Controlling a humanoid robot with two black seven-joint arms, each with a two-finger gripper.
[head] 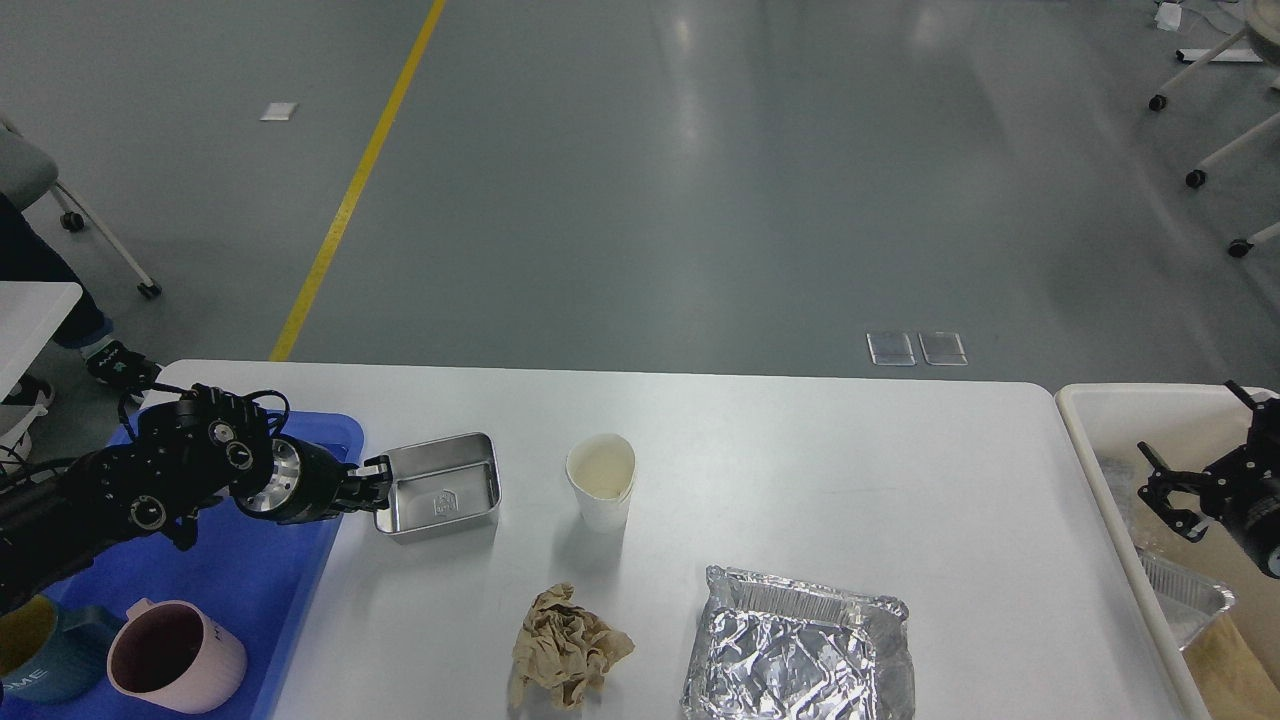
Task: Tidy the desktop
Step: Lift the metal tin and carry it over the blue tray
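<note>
Left tool [378, 494] is clamped on the metal tin's [440, 487] left rim, probably heading for the blue tray [255, 580]; right tool [1172, 492] hangs spread apart over the bin [1090, 410].

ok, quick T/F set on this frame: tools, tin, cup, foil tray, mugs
1. The left tool grips the metal tin by its left rim. True.
2. The paper cup lies tipped over. False: it stands upright on the desktop.
3. The right tool is open over the cream bin. True.
4. The foil tray sits in the blue tray. False: it is on the desktop.
5. The pink mug is in the blue tray. True.
</note>
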